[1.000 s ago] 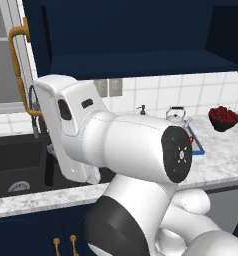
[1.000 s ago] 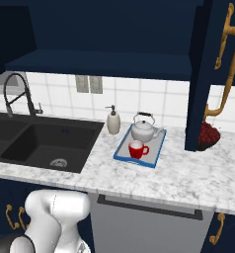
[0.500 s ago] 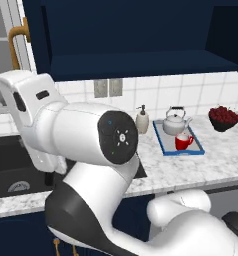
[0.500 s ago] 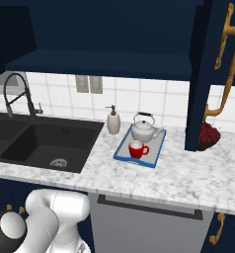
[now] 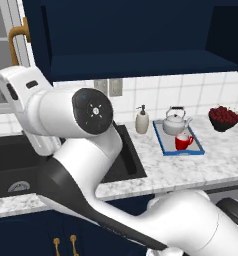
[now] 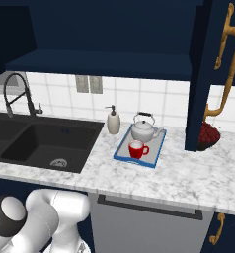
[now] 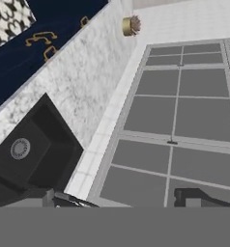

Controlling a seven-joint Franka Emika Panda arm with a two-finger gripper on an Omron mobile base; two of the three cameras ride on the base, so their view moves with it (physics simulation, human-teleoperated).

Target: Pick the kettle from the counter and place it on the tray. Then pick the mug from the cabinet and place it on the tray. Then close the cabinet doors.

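Navy cabinet doors (image 6: pixel 208 74) were the part of the task judged unfinished: both were seen swung open, the right one standing edge-on with its long axis vertical and its brass bar handle (image 6: pixel 223 64) facing outward, the left one (image 5: pixel 33 40) marked by a brass handle (image 5: pixel 16 42) near the window. The cabinet (image 6: pixel 104 34) shelf was bare. The kettle (image 6: pixel 143 129) and the red mug (image 6: pixel 137 149) were already seated on the blue-rimmed tray (image 6: pixel 154 160), the mug just in front of the kettle, the kettle's spout turned toward the fruit bowl (image 5: pixel 224 118) and the tray's long axis running from the counter (image 6: pixel 188 178) edge toward the tiled wall. Two of the three steps were therefore judged done.

The gripper (image 7: pixel 122 202) was pointed well away from all of these, toward the window panes (image 7: pixel 184 111) and the black sink (image 7: pixel 25 154); only dark stubs of its tips were visible at the frame's lower edge, so whether it was spread or clenched could not be told. Nothing was seen held. The left door appeared the nearer one to the arm (image 5: pixel 71 115).
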